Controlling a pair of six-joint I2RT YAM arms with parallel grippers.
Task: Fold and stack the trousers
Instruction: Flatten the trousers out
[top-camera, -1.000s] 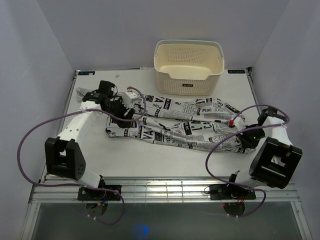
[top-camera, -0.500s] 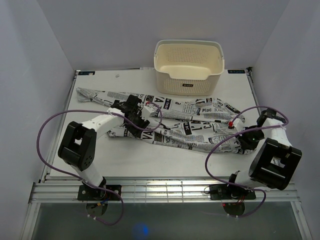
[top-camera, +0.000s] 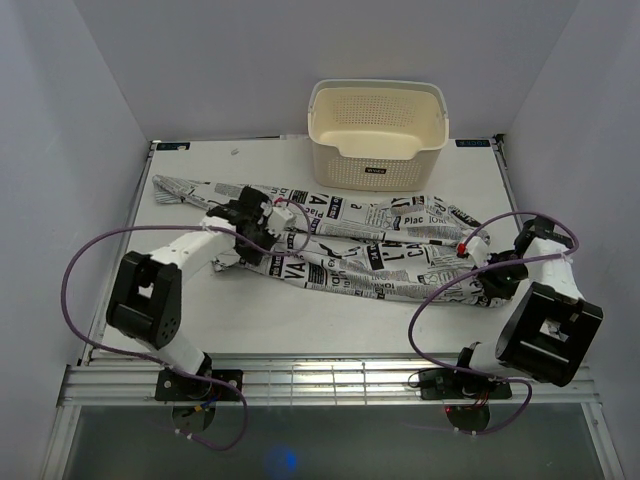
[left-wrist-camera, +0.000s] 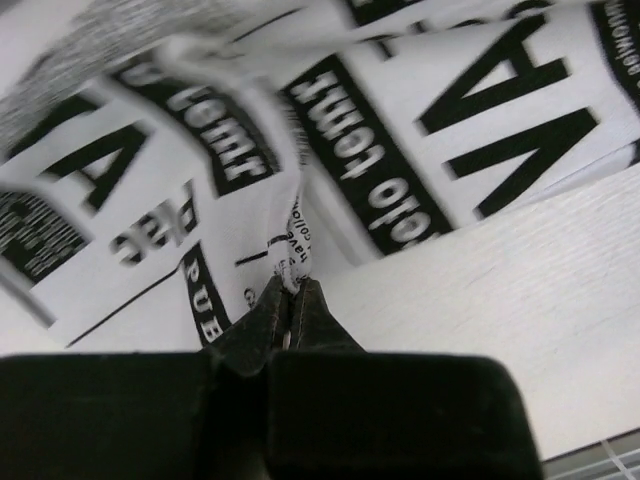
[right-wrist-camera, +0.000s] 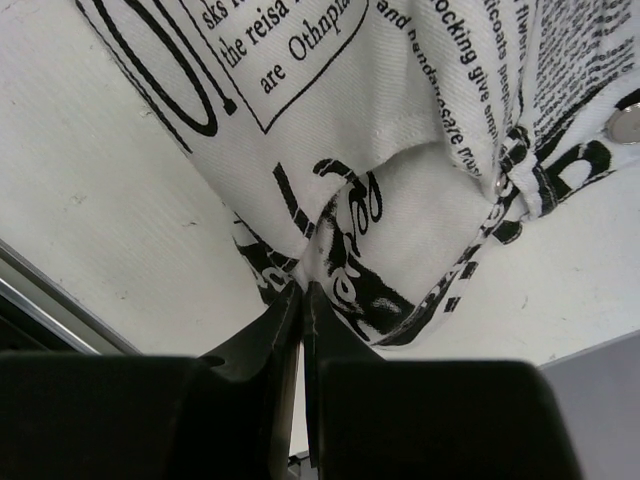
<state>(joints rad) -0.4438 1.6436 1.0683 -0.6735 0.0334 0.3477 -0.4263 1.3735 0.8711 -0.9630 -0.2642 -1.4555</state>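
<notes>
from above, the trousers (top-camera: 370, 250) lay stretched across the table (top-camera: 300, 320) beside the basket (top-camera: 378, 120). within the last second the left gripper (top-camera: 262, 232) had dropped onto the nearer leg and snapped shut, so a fold looked ready to begin; its arm reached forward, elbow back. the left wrist view showed its jaws pinching a cloth edge. the right wrist view showed the right gripper (right-wrist-camera: 302, 290) clamped on the waistband corner.
</notes>
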